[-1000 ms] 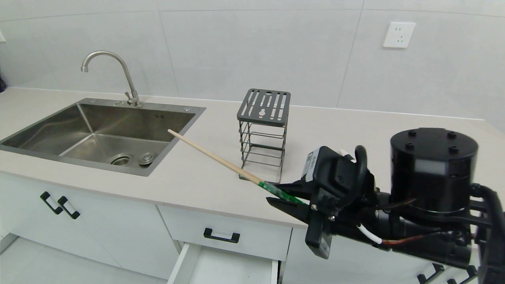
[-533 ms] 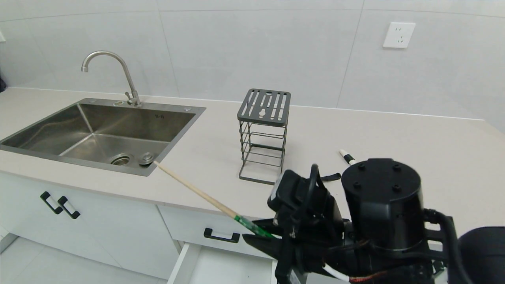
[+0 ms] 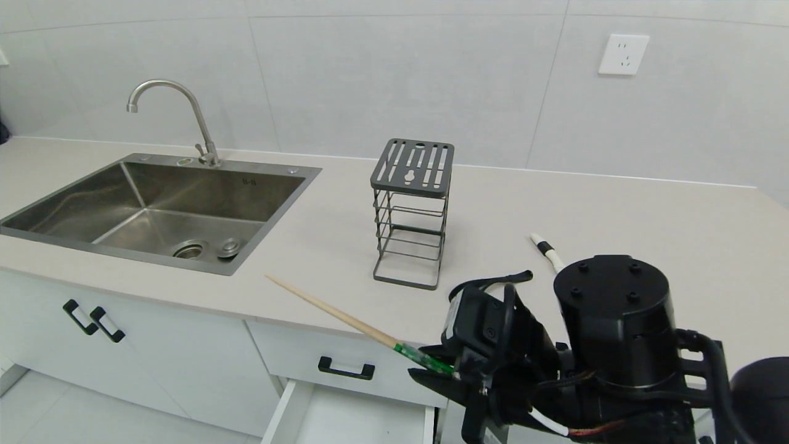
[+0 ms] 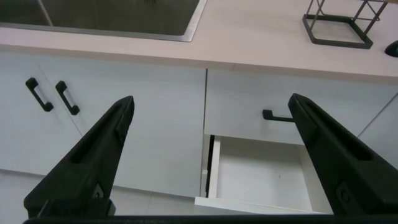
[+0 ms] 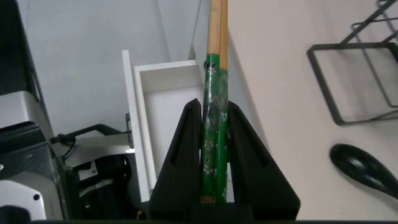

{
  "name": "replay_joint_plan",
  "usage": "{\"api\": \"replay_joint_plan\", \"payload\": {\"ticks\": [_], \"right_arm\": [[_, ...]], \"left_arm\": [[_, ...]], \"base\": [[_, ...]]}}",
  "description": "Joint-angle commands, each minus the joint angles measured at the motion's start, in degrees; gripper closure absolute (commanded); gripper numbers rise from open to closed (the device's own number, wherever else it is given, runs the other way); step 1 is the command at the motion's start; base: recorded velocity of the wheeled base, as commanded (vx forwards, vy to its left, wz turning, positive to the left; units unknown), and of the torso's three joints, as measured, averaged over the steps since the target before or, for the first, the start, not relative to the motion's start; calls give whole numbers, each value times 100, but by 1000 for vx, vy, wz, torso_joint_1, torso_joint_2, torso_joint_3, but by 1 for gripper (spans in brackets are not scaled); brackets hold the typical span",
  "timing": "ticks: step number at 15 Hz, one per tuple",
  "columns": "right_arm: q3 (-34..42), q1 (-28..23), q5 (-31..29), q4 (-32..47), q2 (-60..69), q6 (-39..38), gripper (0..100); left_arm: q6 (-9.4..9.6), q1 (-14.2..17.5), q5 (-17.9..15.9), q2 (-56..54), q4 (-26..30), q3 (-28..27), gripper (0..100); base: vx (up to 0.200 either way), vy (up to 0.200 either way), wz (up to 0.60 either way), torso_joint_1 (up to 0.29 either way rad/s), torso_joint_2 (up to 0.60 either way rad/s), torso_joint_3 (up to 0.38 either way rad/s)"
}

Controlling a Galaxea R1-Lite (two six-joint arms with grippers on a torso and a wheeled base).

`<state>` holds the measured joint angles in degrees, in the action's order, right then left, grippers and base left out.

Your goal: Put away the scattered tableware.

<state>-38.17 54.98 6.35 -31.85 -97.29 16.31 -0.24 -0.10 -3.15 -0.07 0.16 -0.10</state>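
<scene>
the chopsticks (image 3: 336, 314) are light, thin and stiff, and smooth enough to slip or scissor apart. a hold near the green end, as here, looks sensible, though the long free end may swing. the right pincer (image 3: 431, 365) is clamped on that green end, with the pair lying side by side between its fingers and reaching out over the tabletop (image 3: 320, 246) edge, above the open drawer (image 3: 348, 416). the left pincer (image 4: 211, 102) hangs spread wide, holding nothing, facing the drawer front.
</scene>
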Motion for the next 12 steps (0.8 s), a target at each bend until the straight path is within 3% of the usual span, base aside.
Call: {"api": "replay_joint_plan", "payload": {"ticks": [1,12], "right_arm": [[-33,206,-37,4,26,12,100],[-604,531,-46,39,-387,21,100]], "left_arm": [[-2,1,-2,7,2,1,0],[-2,1,-2,7,2,1,0]], "base": [[0,0,0,0,0,0],[0,0,0,-87,180,86]]}}
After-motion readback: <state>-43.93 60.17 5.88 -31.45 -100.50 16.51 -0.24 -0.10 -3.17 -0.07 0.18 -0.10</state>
